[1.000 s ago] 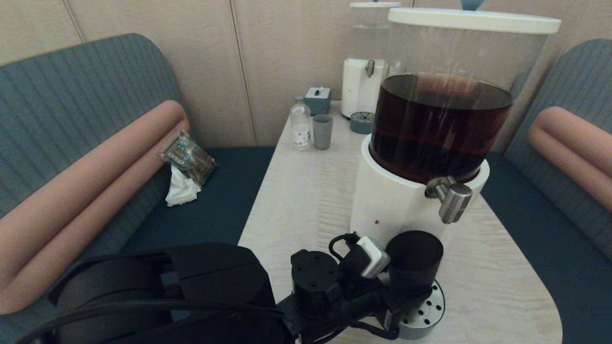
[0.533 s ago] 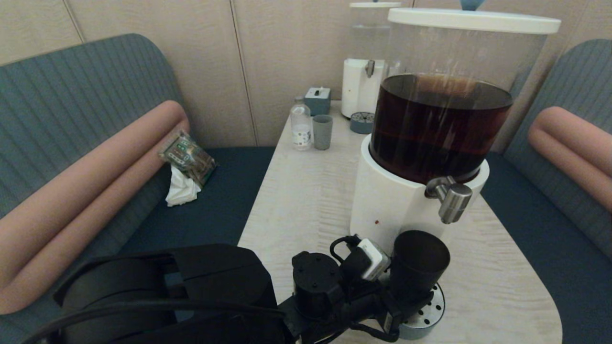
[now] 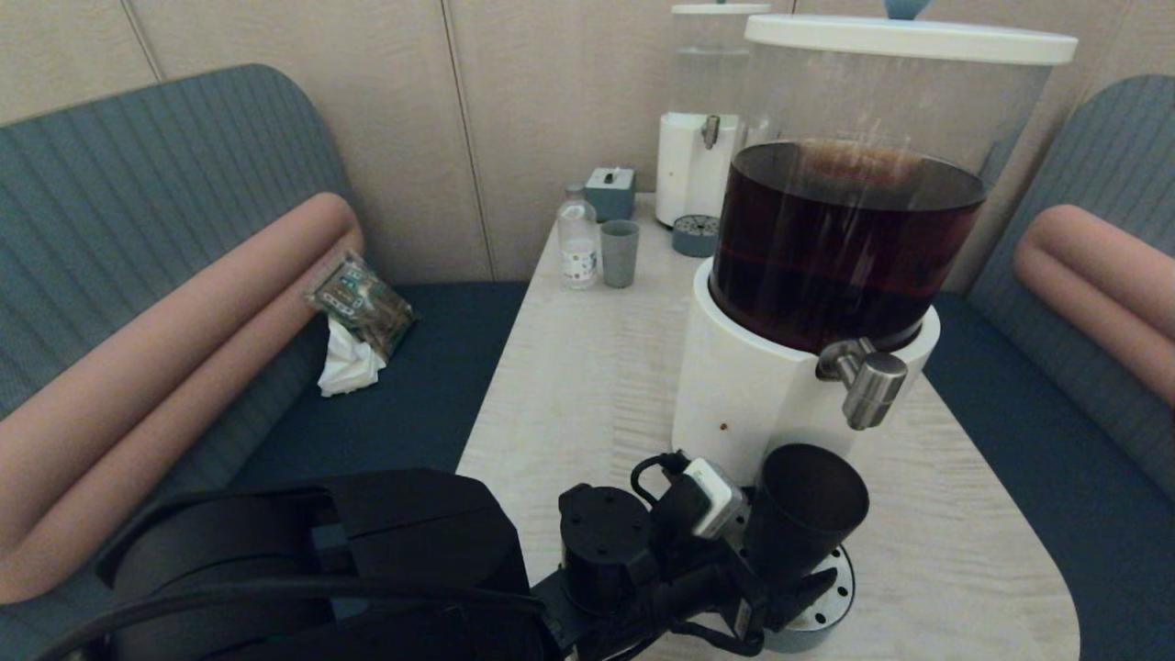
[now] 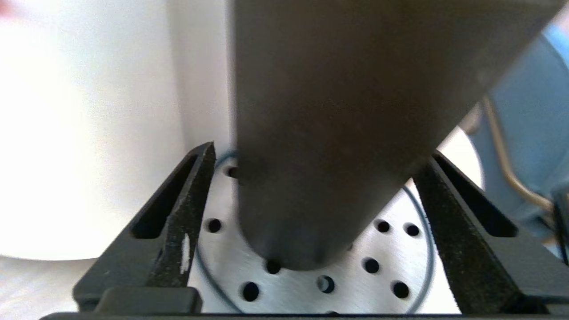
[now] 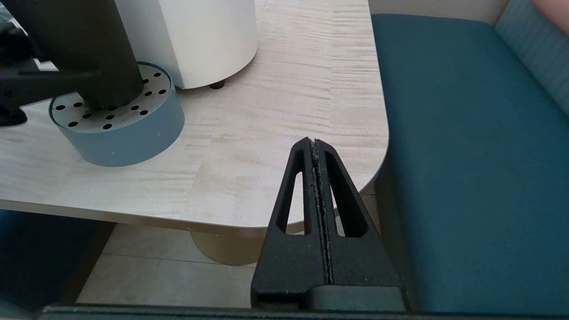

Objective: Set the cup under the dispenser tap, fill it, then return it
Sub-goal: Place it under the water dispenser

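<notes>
Cup [image 3: 808, 514] tilted on perforated drip tray [image 3: 822, 601], crowded by dispenser base [image 3: 753, 395] just behind and dispenser tap [image 3: 867, 386] overhead; bare table [image 3: 955, 542] open to right.

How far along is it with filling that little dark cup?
Done: the small near-black tapered cup sits, leaning, on the perforated steel drip tray below the brushed-steel dispenser tap. In hand: the left gripper brackets it, fingers spread. Left: no liquid is running, and I cannot tell if the cup holds any; returning it comes after. The right gripper waits shut near the pale wooden table edge.
</notes>
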Tool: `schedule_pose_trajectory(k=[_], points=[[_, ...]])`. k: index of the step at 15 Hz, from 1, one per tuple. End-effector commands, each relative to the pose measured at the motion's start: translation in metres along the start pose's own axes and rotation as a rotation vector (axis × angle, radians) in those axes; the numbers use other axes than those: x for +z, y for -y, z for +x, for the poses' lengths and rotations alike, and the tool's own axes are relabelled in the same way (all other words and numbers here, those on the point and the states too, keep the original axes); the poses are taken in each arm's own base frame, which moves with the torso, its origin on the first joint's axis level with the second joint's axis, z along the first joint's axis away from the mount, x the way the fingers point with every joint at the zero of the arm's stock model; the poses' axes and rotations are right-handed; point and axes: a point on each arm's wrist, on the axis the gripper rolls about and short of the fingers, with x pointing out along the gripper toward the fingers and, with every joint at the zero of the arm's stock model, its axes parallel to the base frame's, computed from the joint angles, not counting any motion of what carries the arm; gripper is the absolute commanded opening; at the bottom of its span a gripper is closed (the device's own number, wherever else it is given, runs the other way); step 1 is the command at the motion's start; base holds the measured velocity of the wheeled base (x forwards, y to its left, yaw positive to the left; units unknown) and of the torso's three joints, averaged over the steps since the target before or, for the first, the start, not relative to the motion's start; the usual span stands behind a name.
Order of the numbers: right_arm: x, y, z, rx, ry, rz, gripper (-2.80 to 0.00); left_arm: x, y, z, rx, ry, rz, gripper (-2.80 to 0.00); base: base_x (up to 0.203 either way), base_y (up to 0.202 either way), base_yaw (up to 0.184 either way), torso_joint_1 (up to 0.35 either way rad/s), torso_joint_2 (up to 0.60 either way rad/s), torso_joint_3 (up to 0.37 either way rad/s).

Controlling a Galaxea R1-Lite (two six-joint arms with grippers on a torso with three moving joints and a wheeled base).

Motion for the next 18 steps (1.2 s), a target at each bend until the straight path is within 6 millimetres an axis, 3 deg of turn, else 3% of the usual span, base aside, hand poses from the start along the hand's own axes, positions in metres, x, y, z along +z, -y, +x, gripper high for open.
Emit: schedule_pose_trajectory(k=[1,16,17,18], points=[[0.0,0.0,0.0,0.001,0.0,-0.001,-2.8,0.009,0.004,0.0,0.032,0.028,0.006,0.0,0.0,0.0,0.0,0.0,0.0,0.0],[0.0,0.0,0.0,0.001,0.0,-0.002,-2.8,0.019,0.017,-0.035,0.036,-0.036,-0.005,0.0,0.0,0.0,0.0,0.0,0.0,0.0],[0.0,0.0,0.0,0.001,0.0,-0.002,-2.8,0.02,0.017,-0.035,0.046,-0.033,-0.003,-2.8,0.0,0.0,0.0,0.0,0.0,0.0],[0.0,0.0,0.0,0.001,0.0,-0.002,-2.8,0.022,0.017,-0.037,0.049,-0.031,-0.001,-2.8,0.0,0.0,0.0,0.0,0.0,0.0]])
